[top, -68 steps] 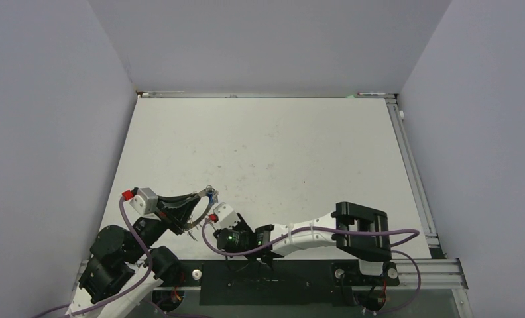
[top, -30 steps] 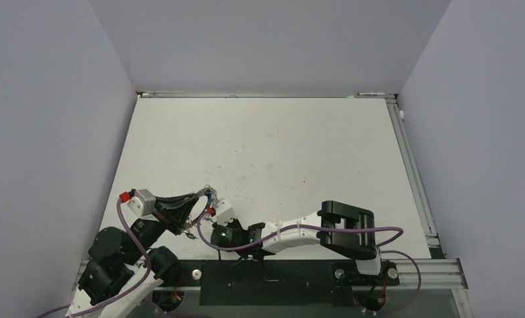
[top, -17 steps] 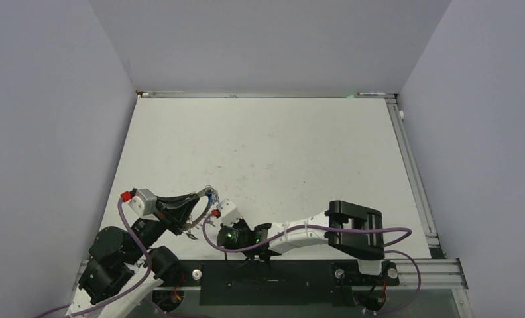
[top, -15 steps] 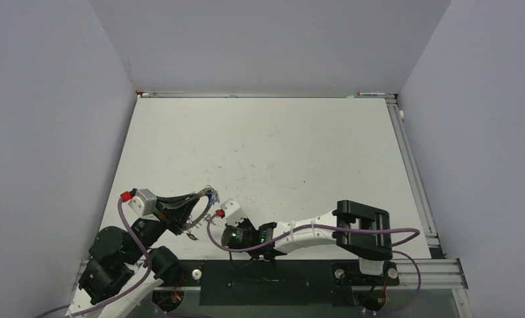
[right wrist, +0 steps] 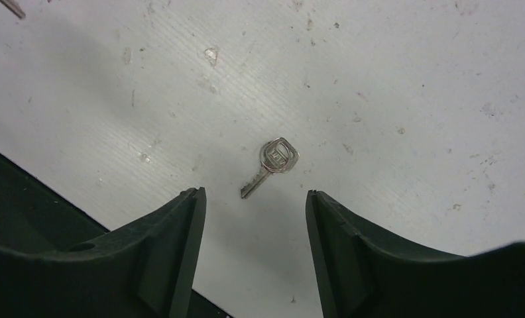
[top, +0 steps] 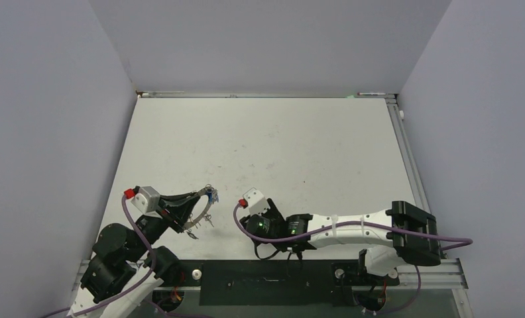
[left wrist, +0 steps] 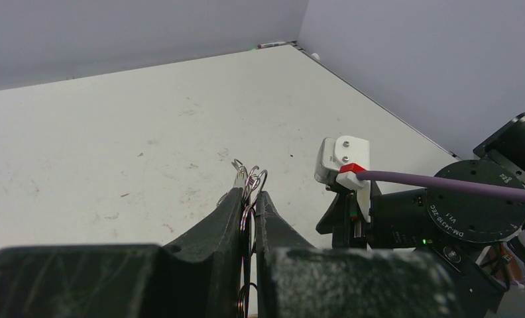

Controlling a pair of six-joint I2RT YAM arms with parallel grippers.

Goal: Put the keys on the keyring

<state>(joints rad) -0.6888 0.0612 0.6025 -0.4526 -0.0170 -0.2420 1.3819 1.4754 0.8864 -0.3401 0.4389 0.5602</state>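
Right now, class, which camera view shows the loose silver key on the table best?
The right wrist view: the silver key lies flat and whole, unobstructed, in front of the open right end effector. The top and left wrist views show no sign of it.

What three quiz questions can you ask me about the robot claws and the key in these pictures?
1. True or false: the left claw is shut on the keyring.
2. Where is the silver key? A. Lying on the table below the right claw. B. Hanging on the keyring. C. Pinched in the left claw.
3. Fill the gap: the right claw is ____ (open or shut).
Key: 1 true; 2 A; 3 open.
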